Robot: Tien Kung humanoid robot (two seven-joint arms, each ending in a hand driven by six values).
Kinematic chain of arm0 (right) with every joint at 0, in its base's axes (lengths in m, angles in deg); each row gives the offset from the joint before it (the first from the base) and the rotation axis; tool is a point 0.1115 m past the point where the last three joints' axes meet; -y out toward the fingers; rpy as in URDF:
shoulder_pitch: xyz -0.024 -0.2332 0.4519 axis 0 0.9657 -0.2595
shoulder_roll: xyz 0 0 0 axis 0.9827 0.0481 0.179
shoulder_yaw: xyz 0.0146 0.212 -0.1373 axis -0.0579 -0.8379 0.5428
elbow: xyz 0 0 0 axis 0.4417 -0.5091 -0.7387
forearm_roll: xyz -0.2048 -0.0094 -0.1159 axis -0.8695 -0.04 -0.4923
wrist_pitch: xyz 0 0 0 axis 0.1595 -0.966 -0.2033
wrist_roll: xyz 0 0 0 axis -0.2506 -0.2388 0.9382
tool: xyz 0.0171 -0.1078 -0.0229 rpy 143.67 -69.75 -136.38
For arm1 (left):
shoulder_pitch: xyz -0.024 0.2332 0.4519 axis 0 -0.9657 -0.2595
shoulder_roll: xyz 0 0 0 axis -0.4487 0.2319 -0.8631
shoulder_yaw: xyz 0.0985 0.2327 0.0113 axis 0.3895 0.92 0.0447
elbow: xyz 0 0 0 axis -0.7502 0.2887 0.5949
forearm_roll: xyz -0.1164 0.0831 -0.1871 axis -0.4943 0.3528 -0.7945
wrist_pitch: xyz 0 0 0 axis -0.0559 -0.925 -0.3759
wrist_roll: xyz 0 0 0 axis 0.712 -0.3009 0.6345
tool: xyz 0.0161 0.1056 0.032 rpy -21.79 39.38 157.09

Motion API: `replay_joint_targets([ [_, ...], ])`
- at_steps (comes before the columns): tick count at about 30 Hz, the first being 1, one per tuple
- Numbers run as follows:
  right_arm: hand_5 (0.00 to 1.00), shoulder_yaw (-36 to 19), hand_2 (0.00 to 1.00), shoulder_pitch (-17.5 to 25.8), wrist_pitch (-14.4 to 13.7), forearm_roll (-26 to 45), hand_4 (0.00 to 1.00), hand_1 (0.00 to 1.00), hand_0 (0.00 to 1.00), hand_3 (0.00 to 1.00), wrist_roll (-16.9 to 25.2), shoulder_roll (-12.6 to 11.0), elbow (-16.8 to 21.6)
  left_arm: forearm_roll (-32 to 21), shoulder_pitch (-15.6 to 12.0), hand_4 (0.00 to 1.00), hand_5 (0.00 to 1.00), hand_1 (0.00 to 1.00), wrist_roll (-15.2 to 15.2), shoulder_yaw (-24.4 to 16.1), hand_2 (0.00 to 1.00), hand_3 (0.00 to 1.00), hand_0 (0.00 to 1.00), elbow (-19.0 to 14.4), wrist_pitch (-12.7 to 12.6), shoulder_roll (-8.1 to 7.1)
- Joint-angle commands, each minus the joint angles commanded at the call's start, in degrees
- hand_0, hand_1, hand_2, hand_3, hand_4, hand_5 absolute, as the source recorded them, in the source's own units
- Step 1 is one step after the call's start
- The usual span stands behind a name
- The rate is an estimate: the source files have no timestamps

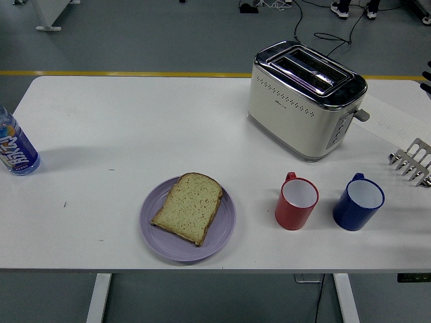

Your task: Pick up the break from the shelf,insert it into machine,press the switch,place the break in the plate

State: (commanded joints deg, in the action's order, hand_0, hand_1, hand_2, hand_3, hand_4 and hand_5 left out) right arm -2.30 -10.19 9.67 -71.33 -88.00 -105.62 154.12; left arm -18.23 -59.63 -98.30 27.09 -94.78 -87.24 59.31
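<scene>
table between the bottle and the toaster is wide open; red mug (296, 202) and blue mug (358, 202) crowd the toaster (304, 98) front.

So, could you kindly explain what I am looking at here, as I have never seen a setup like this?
This is one view from a camera on a humanoid robot's head, looking down over a white table. On it stand a cream toaster, a red mug, a blue mug and, at the left edge, a bottle. A slice of bread lies on a purple plate. A metal rack pokes in at the right edge. Only the black tips of the robot's right hand show there, so nothing is visibly held. The left hand is out of view.
</scene>
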Motion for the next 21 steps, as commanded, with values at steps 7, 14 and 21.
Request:
replay_joint_targets([
  [7,0.601,-0.38,0.825,0.11,0.0,-0.1,0.498,0.848,0.902,0.781,-0.03,-0.17,0.0,-0.23,0.08,0.391,0.846,0.522,-0.17,0.32,0.527,0.569,0.647,0.0,-0.04,0.09],
  [14,0.593,-0.24,0.825,-0.38,0.05,-0.15,0.497,0.847,0.901,0.781,-0.05,-0.26,-0.12,-0.46,0.22,0.392,0.848,0.521,-0.15,0.43,0.527,0.569,0.647,0.0,-0.09,0.15],
  [21,0.594,0.47,0.824,-0.18,0.06,-0.08,0.497,0.847,0.9,0.782,-0.07,-0.44,-0.3,-1.16,-0.23,0.39,0.846,0.521,-0.04,1.02,0.525,0.569,0.648,0.0,-0.05,0.14],
])
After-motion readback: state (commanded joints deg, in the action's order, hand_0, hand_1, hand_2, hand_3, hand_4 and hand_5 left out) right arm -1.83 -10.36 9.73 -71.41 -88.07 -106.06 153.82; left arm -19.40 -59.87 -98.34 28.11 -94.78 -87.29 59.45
